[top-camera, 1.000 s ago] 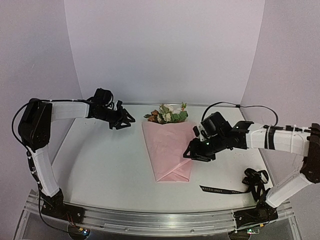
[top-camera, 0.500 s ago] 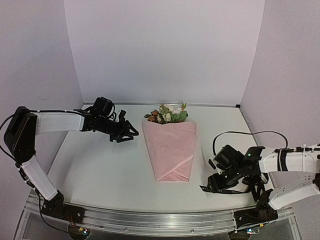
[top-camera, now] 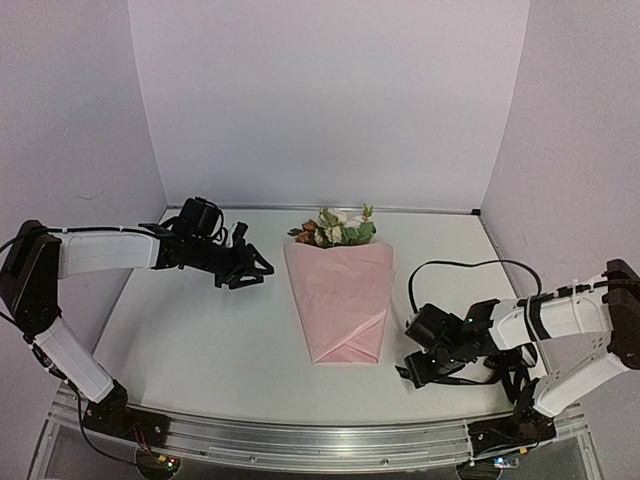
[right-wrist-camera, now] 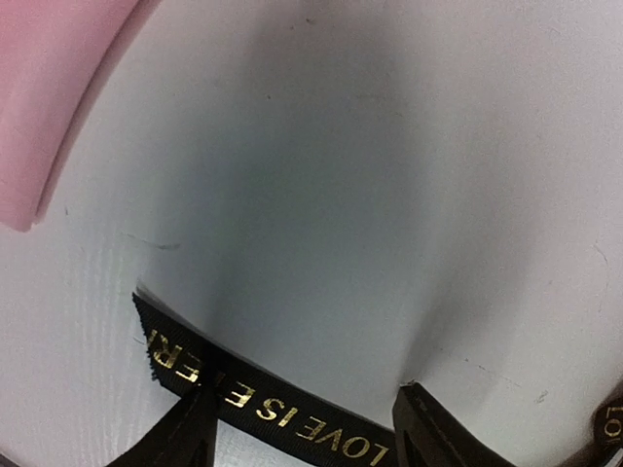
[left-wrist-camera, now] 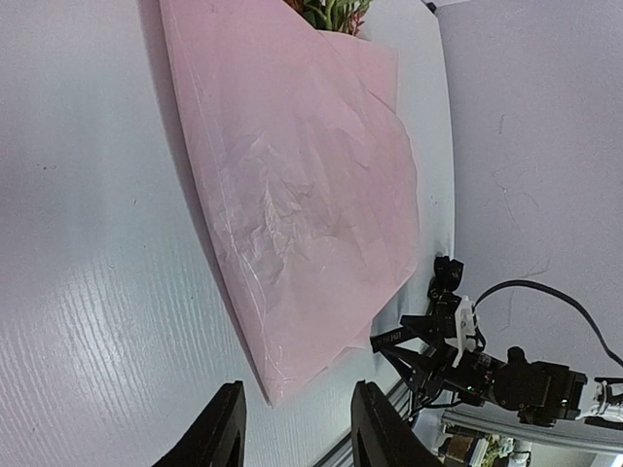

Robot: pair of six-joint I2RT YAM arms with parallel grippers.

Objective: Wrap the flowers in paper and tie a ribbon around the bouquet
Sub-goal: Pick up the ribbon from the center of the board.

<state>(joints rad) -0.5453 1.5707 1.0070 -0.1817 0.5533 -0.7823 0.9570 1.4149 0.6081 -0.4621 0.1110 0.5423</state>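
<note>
so, front right first: right gripper (top-camera: 416,372) sits low over the table (top-camera: 200,340) near the front edge, jaws apart and clamped on nothing. ribbon (right-wrist-camera: 282,413) lies flat on the table and runs between the two fingers, its cut end toward the bouquet (top-camera: 340,300). only the right wrist view shows that stretch and its lettering; from the top the gripper covers it. a bare strip of table separates the ribbon end from the paper's (left-wrist-camera: 302,195) lower corner.

bouquet lies mid-table, narrow end toward the arms. lots of open table on its left, less on its right. left wrist view shows the paper's creases and the fold overlapping down the cone, which look flat from the top.

left gripper (top-camera: 245,268) is further back, left of the paper's top corner and not touching it, jaws parted on nothing. flowers (top-camera: 335,228) stick out at the far end, near the back wall (top-camera: 330,100).
</note>
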